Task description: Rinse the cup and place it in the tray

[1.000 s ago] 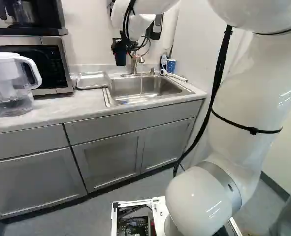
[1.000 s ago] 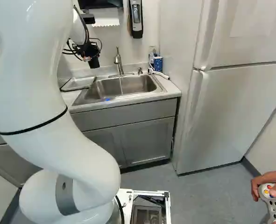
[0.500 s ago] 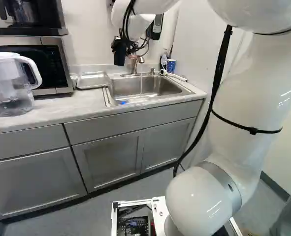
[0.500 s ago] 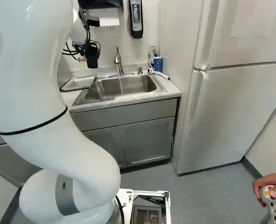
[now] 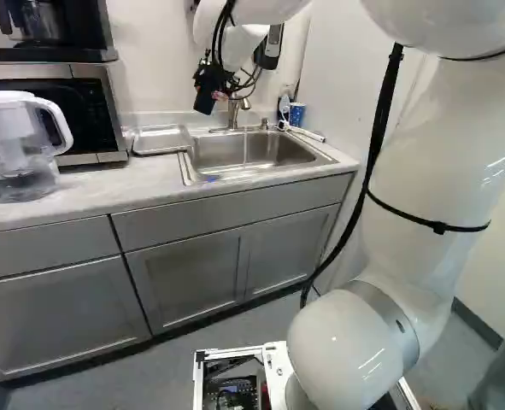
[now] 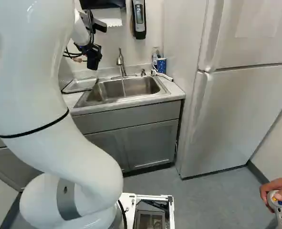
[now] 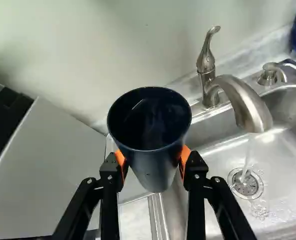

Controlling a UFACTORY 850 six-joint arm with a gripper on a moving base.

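High over the sink's left end in the left base view, my gripper (image 5: 211,79) holds a dark blue cup (image 5: 204,102), slightly tilted. From the wrist, the gripper (image 7: 153,160) is shut on the cup (image 7: 149,122), an orange pad on either side and the mouth facing the camera. Beside the cup, water runs from the faucet (image 7: 240,100) into the sink (image 7: 283,175), clear of the cup. The metal tray (image 5: 160,139) lies on the counter left of the sink in the left base view.
A microwave (image 5: 90,111) and a water pitcher (image 5: 17,145) stand on the counter. Behind the sink's right corner are a blue patterned cup (image 6: 161,64) and a bottle (image 6: 155,56). A fridge (image 6: 241,109) stands to the right.
The wrist has turned and the gripper has shifted a little with the cup in it; the cup, nearly upright before in the left base view, now leans. The base has not moved.
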